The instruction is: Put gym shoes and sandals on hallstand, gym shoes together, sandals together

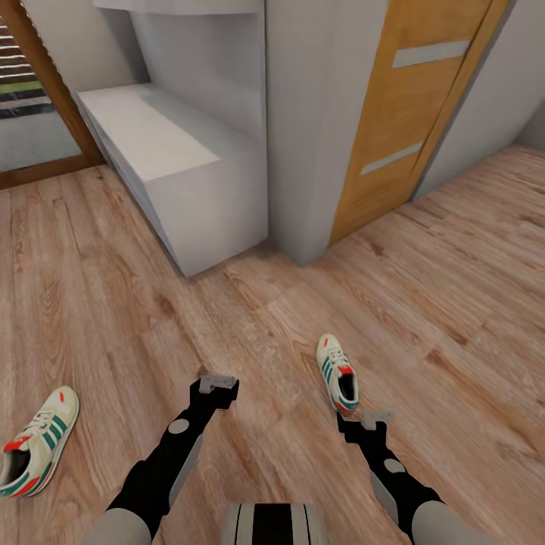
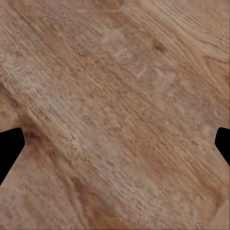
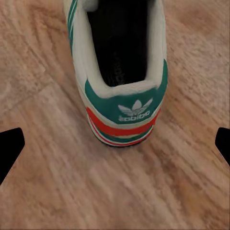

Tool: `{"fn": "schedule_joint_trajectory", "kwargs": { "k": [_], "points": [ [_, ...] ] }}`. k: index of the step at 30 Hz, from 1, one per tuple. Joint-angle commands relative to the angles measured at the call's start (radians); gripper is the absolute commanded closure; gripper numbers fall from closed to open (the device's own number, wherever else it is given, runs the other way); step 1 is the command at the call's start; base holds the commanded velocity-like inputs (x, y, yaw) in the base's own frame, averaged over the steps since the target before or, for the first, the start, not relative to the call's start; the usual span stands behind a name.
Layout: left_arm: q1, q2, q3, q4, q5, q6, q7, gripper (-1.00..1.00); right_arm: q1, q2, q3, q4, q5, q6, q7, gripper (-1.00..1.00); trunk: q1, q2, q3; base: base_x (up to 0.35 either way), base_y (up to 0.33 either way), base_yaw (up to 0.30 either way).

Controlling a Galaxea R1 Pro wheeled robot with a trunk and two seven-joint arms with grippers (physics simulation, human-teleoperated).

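Wood-plank laminate covers the corridor floor (image 1: pixel 424 303), and two gym shoes lie on it, well apart. One shoe (image 1: pixel 337 372) stands upright just in front of the right gripper (image 1: pixel 376 418); the other shoe (image 1: pixel 34 450) is far to the left, near the edge of the head view. The hallstand (image 1: pixel 163 163), pale grey-white, waits further ahead on the left, beside an orange wooden door (image 1: pixel 412 113).

In the right wrist view the near shoe (image 3: pixel 120 72) shows its heel toward the camera: cream-white leather, a green heel patch with a white logo, orange-red bands below, a dark opening above. The right gripper is spread wide and holds nothing; its tips sit at both borders of that view. The left gripper (image 1: pixel 217 384) is also released, hovering over bare planks (image 2: pixel 115 115).

I think the step in hand is the reach for the near shoe. To do it well, the right arm should go forward and down until the fingers stand on both sides of the heel collar, then close on the firm side walls, not on the soft tongue.
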Motion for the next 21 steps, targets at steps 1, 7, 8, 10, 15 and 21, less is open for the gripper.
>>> {"fn": "schedule_joint_trajectory", "kwargs": {
  "k": [1, 7, 8, 10, 15, 21],
  "points": [
    [0.0, 0.0, 0.0, -0.001, 0.0, 0.005, 0.0, -1.0, 0.0, 0.0, -0.003, 0.001, -0.001, -0.003, 0.001, -1.0, 0.0, 0.0, -0.001, 0.309, 0.079, 0.0],
    [0.0, 0.0, -0.001, -0.001, 0.0, 0.005, 0.0, -1.0, 0.0, 0.0, -0.003, 0.001, -0.001, -0.004, 0.001, -1.0, 0.0, 0.0, -0.001, 0.305, 0.071, 0.0],
    [0.0, 0.0, -0.001, -0.001, 0.0, 0.005, 0.0, -1.0, 0.0, 0.0, -0.003, 0.001, -0.001, -0.004, 0.001, -1.0, 0.0, 0.0, -0.001, 0.199, 0.028, 0.0],
    [0.0, 0.001, -0.001, -0.001, 0.0, 0.005, 0.0, -1.0, 0.0, 0.0, -0.003, 0.001, -0.001, -0.004, 0.001, -1.0, 0.0, 0.0, -0.001, 0.13, 0.018, 0.0],
    [0.0, 0.0, -0.001, -0.001, 0.0, 0.005, 0.0, -1.0, 0.0, 0.0, -0.003, 0.001, -0.001, -0.004, 0.001, -1.0, 0.0, 0.0, -0.001, 0.132, 0.005, 0.0],
    [0.0, 0.0, -0.001, -0.001, 0.0, 0.005, 0.0, -1.0, 0.0, 0.0, -0.003, 0.0, -0.001, -0.003, 0.001, -1.0, 0.0, 0.0, -0.001, 0.028, 0.0, 0.0]
  ]
}}
